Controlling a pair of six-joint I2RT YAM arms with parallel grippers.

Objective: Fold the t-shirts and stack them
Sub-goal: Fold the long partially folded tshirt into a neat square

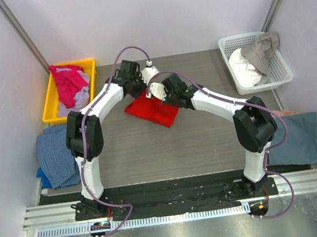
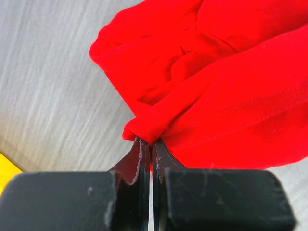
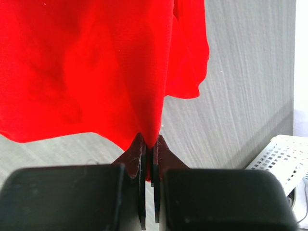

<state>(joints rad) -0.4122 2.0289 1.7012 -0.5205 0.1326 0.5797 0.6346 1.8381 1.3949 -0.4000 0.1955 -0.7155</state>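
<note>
Red t-shirt [image 1: 153,109] at the middle of the surface [image 1: 207,141], its far edge clamped side by side in left hand [image 2: 150,144] and right hand [image 3: 150,139], the remainder spreading toward the near edge.

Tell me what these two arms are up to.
They're folding laundry. The left gripper and right gripper are each pinched shut on an edge of the red t-shirt, which sits bunched and partly folded mid-table. A pink t-shirt waits in the yellow bin at the far left.
</note>
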